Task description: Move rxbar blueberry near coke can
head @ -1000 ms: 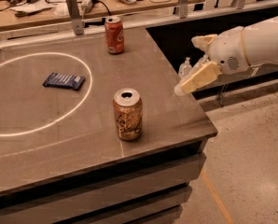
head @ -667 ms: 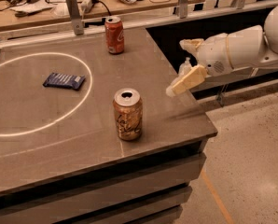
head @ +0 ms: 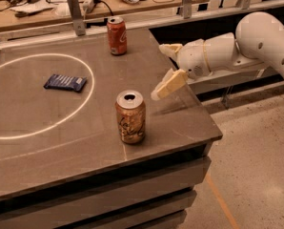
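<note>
Dark blue rxbar blueberry (head: 65, 82) well apart from jaws; jaws spread, empty, above table (head: 189, 123) right edge.

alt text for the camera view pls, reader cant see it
A robot arm's open gripper hovers over the right edge of a grey table, touching nothing. On it: a blue rxbar blueberry at left, a red coke can at the back, a tan can in front.

Table (head: 37, 147) under bar (head: 65, 82), cans (head: 117, 35) (head: 130, 117), end effector (head: 159, 71)
</note>
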`<state>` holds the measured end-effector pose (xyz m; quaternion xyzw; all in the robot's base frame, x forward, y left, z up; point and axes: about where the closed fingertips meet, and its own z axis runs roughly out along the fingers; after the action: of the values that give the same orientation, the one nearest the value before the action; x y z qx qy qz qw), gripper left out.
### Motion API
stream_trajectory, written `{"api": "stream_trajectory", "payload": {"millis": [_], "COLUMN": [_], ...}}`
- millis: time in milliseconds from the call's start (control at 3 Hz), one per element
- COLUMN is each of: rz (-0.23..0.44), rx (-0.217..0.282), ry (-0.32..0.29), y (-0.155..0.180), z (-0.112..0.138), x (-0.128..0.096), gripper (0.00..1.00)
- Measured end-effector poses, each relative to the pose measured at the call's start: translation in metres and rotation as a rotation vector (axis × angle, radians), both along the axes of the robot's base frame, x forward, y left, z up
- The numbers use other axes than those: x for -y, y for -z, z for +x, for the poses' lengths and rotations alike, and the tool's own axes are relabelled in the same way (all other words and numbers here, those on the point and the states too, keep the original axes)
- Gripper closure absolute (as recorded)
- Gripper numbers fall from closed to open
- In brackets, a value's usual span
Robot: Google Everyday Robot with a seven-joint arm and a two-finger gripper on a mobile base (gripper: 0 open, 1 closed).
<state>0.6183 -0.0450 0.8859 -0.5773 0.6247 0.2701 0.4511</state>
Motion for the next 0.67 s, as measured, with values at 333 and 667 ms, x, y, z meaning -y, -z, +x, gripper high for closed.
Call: {"api": "stream_trajectory", "payload": {"millis": [333, 667], "rz": [0.063, 0.097], "rx": [0.014, 0.026], "ry": [-0.063, -0.085], "y": [0.007, 0.006], "z": [0.005, 0.007], "x": [-0.042, -0.066], "gripper": [0.0, 0.0]}}
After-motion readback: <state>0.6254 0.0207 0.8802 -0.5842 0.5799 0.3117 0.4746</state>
